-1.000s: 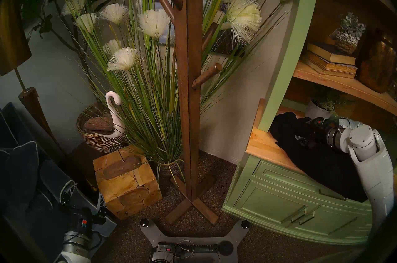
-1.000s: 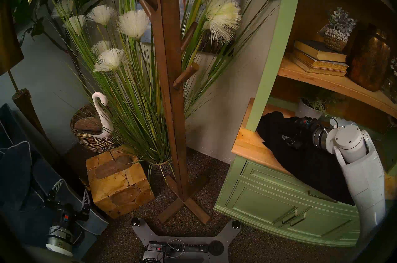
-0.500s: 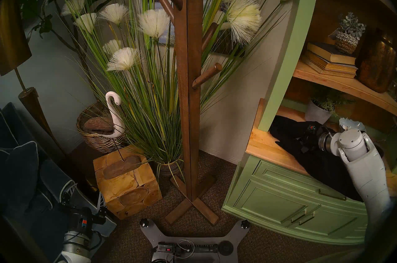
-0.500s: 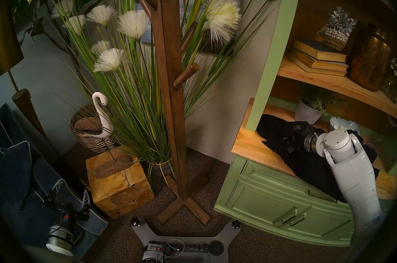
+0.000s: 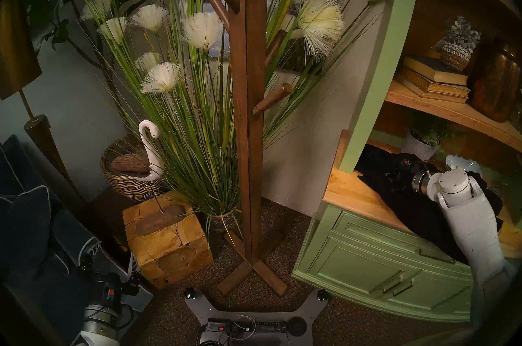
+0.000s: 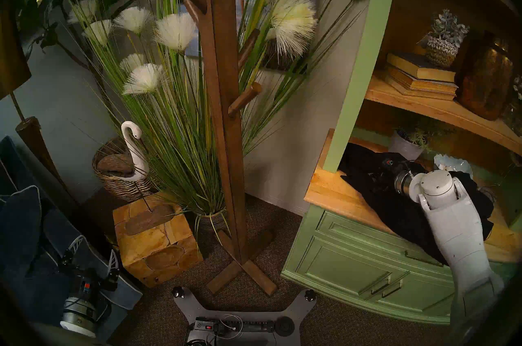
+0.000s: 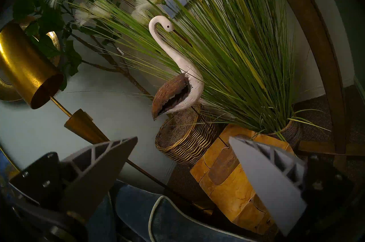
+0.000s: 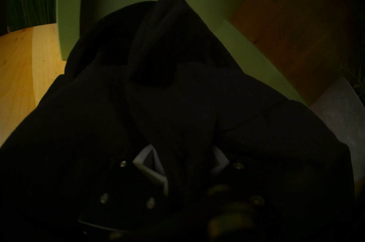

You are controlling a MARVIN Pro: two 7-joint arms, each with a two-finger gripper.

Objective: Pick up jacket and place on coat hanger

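The black jacket [image 5: 418, 212] lies bunched on the wooden counter [image 5: 347, 190] of a green cabinet at the right; it also shows in the other head view [image 6: 395, 212]. My right gripper [image 5: 397, 173] is buried in it. In the right wrist view the jacket [image 8: 177, 107] covers the right gripper [image 8: 183, 164], whose fingers [image 8: 150, 168] stand close together with a fold of fabric between them. The brown wooden coat stand [image 5: 248, 111] rises at the centre with bare pegs. My left gripper [image 5: 110, 255] is open and empty, low at the left [image 7: 183, 139].
The cabinet's green upright [image 5: 367, 111] stands just left of the jacket. A grey plant pot [image 5: 418, 145] and a white dish [image 5: 463, 164] sit behind it. A grass plant [image 5: 197, 139], a wooden block [image 5: 166, 238], a wicker basket [image 5: 132, 181] and a blue cushion [image 5: 28, 224] fill the left.
My right arm has swung left along the counter with its wrist in the jacket, and the fabric has bunched up behind the arm. The left arm has not moved.
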